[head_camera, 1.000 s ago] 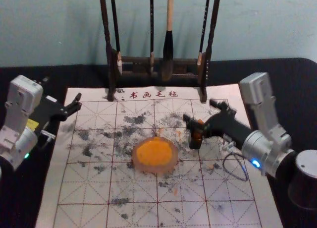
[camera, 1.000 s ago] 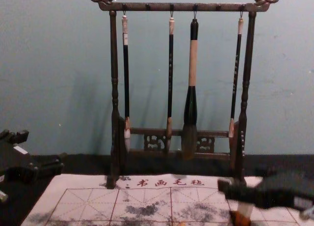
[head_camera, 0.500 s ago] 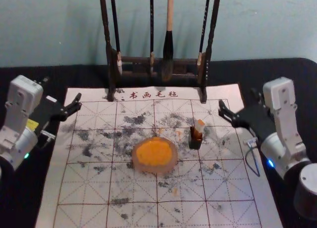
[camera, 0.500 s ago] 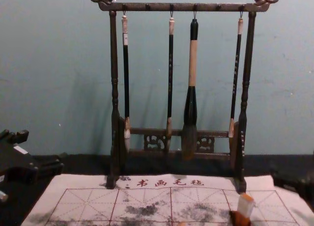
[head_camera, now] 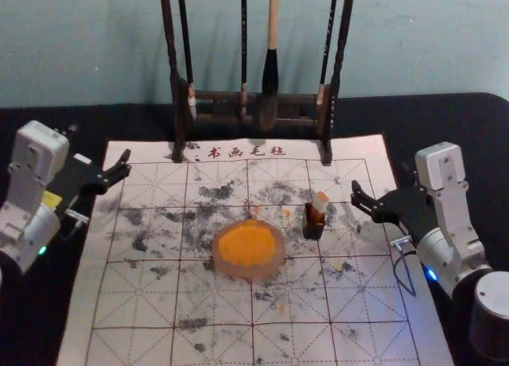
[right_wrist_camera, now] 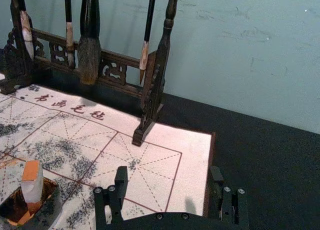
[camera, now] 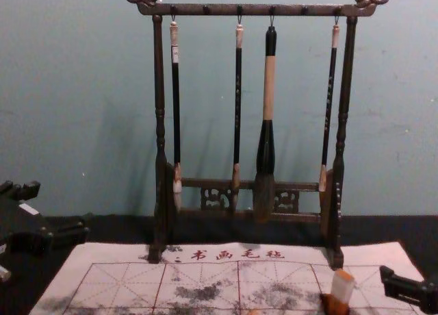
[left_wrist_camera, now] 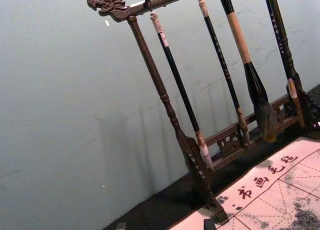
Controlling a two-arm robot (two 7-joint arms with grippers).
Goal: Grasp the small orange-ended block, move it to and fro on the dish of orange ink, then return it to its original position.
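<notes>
And the right gripper's fingers are wide apart! The right gripper [head_camera: 382, 177] hangs over the mat's edge, and from its spot the little pot [head_camera: 313, 230] is at about eight o'clock, a short way off. In the pot stands the block [head_camera: 320, 202], leaning, orange end up, its pale sides smooth and square-edged above a dark little box streaked orange inside.

Across to the other side: the left gripper [head_camera: 99, 142] waits at ten o'clock from the middle of the mat, its fingers wide too.

Now the dish [head_camera: 280, 266], close to the pot and sitting at about eight o'clock from it, round, with a pinkish, glossy-looking rim around a thick, uneven pool of orange ink [head_camera: 247, 245]. Orange flecks dot the mat beside it.

The mat [head_camera: 231, 342] is pale, ruled in red-brown squares with dashed lines crossing through, blotched all over with grainy black smudges, and dark red writing [head_camera: 246, 152] runs along its twelve o'clock edge. Black cloth [head_camera: 461, 127] spreads beyond.

Up at twelve o'clock stands the rack [head_camera: 215, 96], dark carved wood with beaded posts, cut-out scrollwork and a dragon's head [left_wrist_camera: 107, 4] at one end. Four brushes hang there, three slim, plus one fat brush [camera: 269, 89], pale wood flaring into shiny black above soft bristles. Behind it all, a blue-green wall [head_camera: 445, 40], scuffed in places!
</notes>
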